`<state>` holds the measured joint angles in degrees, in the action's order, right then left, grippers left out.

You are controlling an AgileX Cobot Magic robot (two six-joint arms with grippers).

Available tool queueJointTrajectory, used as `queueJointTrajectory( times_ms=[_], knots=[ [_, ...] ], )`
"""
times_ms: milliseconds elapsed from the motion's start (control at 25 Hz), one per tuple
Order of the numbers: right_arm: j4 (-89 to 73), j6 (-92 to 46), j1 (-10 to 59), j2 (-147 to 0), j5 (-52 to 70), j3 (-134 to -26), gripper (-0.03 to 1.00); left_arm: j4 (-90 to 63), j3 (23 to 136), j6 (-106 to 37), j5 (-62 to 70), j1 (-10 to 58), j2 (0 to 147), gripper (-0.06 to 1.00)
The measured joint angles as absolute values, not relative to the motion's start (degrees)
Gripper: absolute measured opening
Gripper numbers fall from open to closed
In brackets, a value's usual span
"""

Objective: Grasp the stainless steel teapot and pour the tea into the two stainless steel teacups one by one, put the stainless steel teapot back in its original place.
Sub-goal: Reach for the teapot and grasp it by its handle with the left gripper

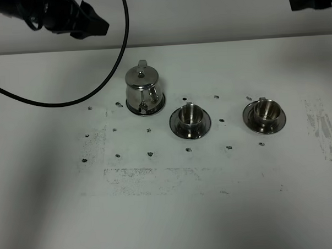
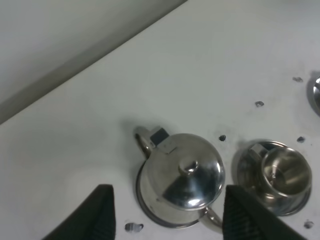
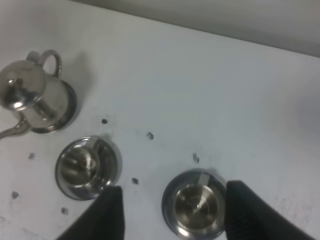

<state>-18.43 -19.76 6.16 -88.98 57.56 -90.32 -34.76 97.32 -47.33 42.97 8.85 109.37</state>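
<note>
Scuffed white table [image 1: 54, 217]. The left gripper [image 2: 167, 212] is spread and empty — the stainless steel teapot [image 2: 182, 180] stands well below its fingers, and ahead. Closing on that slick, round body could squirt it sideways or tip it. The right gripper [image 3: 172, 210] is spread too — empty.

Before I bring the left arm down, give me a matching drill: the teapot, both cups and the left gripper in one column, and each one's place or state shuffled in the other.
Places are as seen in the high view.

1. stainless steel teapot
2. teacup beside the teapot
3. teacup farthest from the teapot
4. left gripper

A. up in the air, jaws apart, holding nothing
B. left end of the row, lid on
C. middle of the row
D. right end of the row

Pairs: 1-B, 2-C, 3-D, 4-A
</note>
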Motion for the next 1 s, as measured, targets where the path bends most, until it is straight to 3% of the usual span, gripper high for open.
queueJointTrajectory(
  times_ms=[280, 640, 1000],
  knots=[
    [-18.2, -19.7, 6.2, -68.9, 53.2, -72.0, 0.43, -41.5, 85.2, -56.4, 31.0, 8.8, 104.7, 0.47],
    [-18.4, -17.4, 6.2, -41.8, 54.8, -51.5, 0.43, -42.2, 84.4, -57.3, 29.0, 8.8, 104.7, 0.47],
    [-15.8, -11.7, 6.2, -18.7, 59.0, -42.0, 0.43, -42.2, 84.4, -57.3, 28.6, 8.8, 104.7, 0.47]
  ],
)
